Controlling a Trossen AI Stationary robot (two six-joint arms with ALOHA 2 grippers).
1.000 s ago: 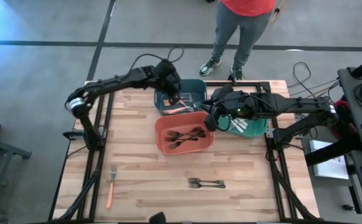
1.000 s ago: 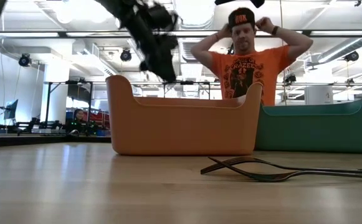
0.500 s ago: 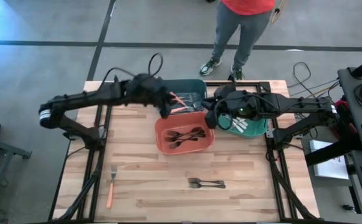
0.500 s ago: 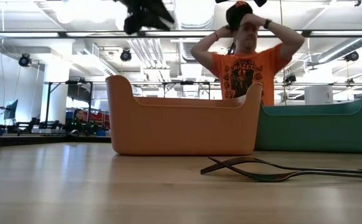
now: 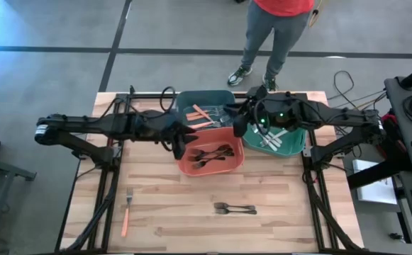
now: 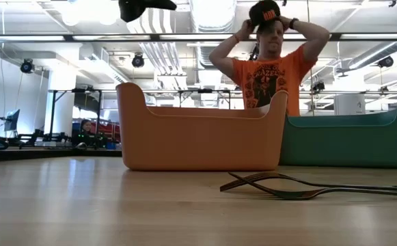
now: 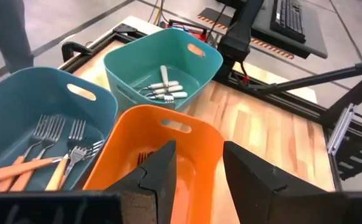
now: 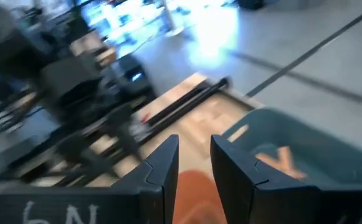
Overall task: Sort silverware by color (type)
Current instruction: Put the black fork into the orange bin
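My left gripper (image 5: 181, 139) hovers open and empty over the left end of the orange-red bin (image 5: 191, 167), which holds black forks (image 5: 213, 154). In the left wrist view its fingers frame that bin (image 7: 196, 138). My right gripper (image 5: 237, 122) hangs open and empty between the blue bin (image 5: 218, 95) and the green bin (image 5: 292, 149). Orange-handled forks (image 5: 201, 115) lie in the blue bin, silver pieces (image 5: 273, 138) in the green one. One orange-handled fork (image 5: 126, 212) and black forks (image 5: 235, 208) lie flat on the table.
The three bins stand close together at the table's far middle. A person (image 5: 276, 28) stands beyond the far edge, hands on a cap in the low view (image 6: 270, 68). Bare wood lies along the near half and the left side around the loose forks.
My left gripper has drawn back from over the blue bin toward the table's left and near side, ending over the orange-red bin's left end, and has risen in the low view. My right gripper has shifted a little toward the far edge.
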